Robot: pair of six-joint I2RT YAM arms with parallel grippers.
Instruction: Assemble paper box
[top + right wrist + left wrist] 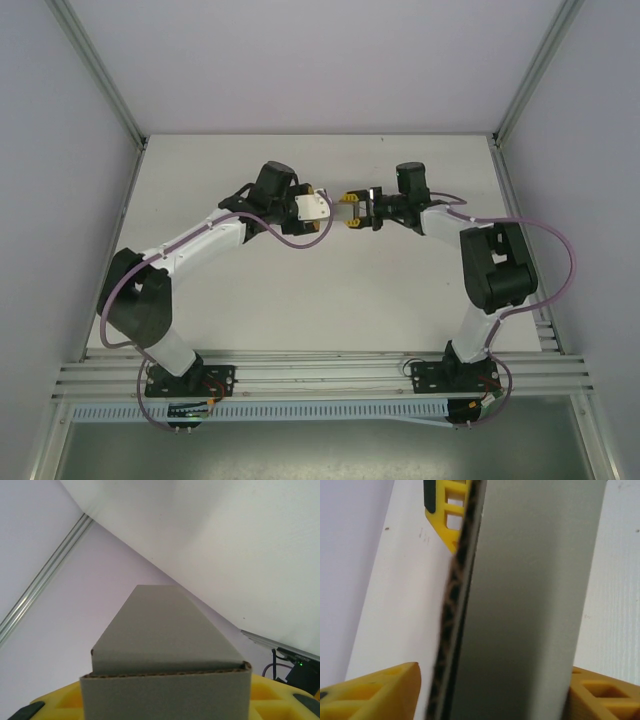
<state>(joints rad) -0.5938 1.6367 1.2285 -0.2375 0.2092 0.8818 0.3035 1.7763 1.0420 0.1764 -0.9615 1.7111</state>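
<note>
At the middle of the white table (300,300), bare surface is seen on every side, out to edges bounded by pale side walls (60,200).
- Paper box (165,635): small, grey, folded up, held where the two arms meet. One corrugated cut edge is exposed.
- Right gripper (165,702): clamped on one end of the box, yellow fingers pressed to both sides.
- Left gripper (495,700): set astride the other end, not yet clamped. A sliver of gap is left beside one yellow finger (375,692).

overhead camera looks down; both wrist cameras, seemingly, hug the paper box (520,605).
</note>
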